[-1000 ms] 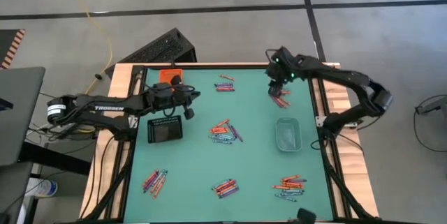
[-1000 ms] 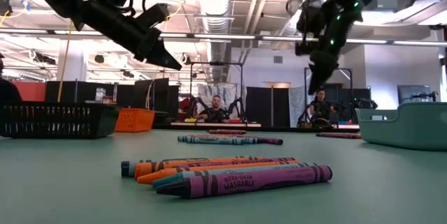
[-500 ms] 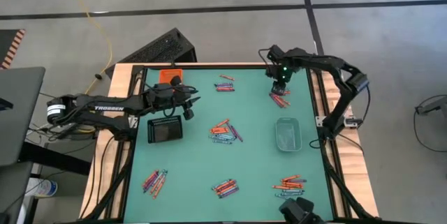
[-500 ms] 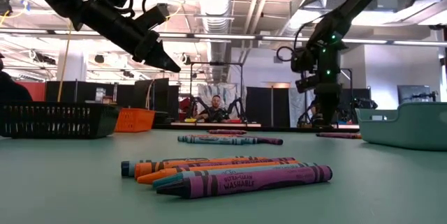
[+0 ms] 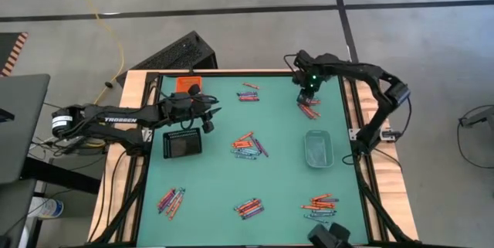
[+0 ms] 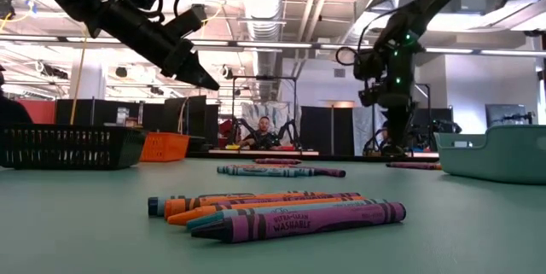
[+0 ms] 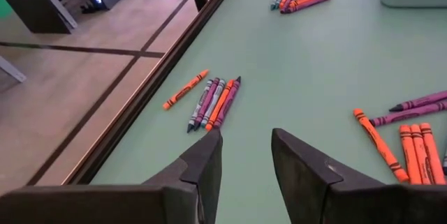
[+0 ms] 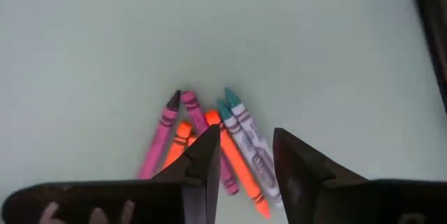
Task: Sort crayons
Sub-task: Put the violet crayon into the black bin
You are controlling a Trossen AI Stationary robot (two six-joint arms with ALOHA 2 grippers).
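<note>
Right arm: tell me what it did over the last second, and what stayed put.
The right gripper dropped low over the crayon pile at the far right, jaws straddling an orange crayon, nothing lifted yet. The left gripper stayed beside the black tray; all crayons stayed put.

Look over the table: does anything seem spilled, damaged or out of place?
Nothing looks damaged. The crayons lie in loose mixed-colour piles across the table, none visibly in the black tray, the clear tray or the orange tray.
</note>
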